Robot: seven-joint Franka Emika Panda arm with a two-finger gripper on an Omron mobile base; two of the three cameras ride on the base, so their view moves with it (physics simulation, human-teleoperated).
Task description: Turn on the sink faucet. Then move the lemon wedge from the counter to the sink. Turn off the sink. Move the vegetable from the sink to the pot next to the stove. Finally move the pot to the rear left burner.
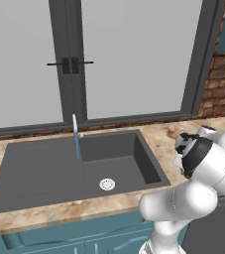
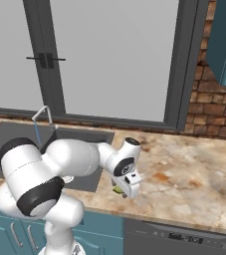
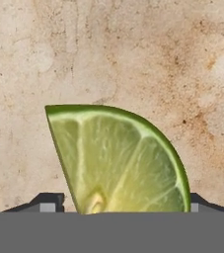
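Lemon wedge (image 3: 118,160): yellow-green, lying on the table right of the sink, between the two claw tips; also seen under the hand from the right base camera (image 2: 118,190).
Claw (image 3: 118,207): lowered over the wedge, one dark tip on each side; jaws wide, contact with the wedge cannot be told.
Table (image 2: 184,169): beige stone with orange-brown patches.
Sink (image 1: 49,168): dark grey basin, round silver drain.
Sink faucet (image 1: 76,134): thin silver spout at the basin's rear edge; blue stream of water running below its tip.

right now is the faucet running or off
Running. A thin blue stream drops from the sink faucet spout into the sink in the left base view, and shows again in the right base view.
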